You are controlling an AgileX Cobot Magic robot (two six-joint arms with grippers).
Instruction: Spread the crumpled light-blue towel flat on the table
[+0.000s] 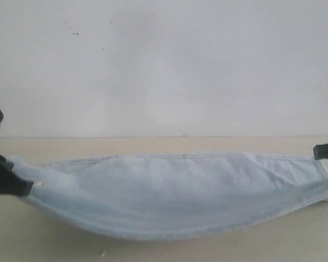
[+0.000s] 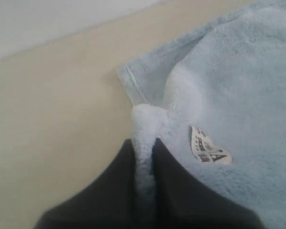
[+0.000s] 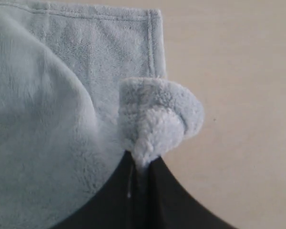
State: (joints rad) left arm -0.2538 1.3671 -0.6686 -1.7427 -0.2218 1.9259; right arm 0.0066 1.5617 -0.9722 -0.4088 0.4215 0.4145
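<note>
The light-blue towel [image 1: 175,191] stretches across the beige table [image 1: 153,144], pulled wide between both arms and sagging in the middle. At the left end my left gripper [image 1: 23,188] is shut on a corner of it. In the left wrist view the black fingers [image 2: 178,183] pinch a fold of towel [image 2: 243,86] beside the white label [image 2: 208,151]. My right gripper [image 1: 317,151] is shut on the right corner at the frame's edge. The right wrist view shows a curled tuft of towel [image 3: 52,124] squeezed between the fingertips [image 3: 159,183].
A white wall [image 1: 164,65] rises behind the table's far edge. Bare tabletop [image 2: 57,119] lies beside the left corner, and bare table [image 3: 243,105] lies beside the right corner. A small white speck [image 1: 103,253] sits on the table in front of the towel.
</note>
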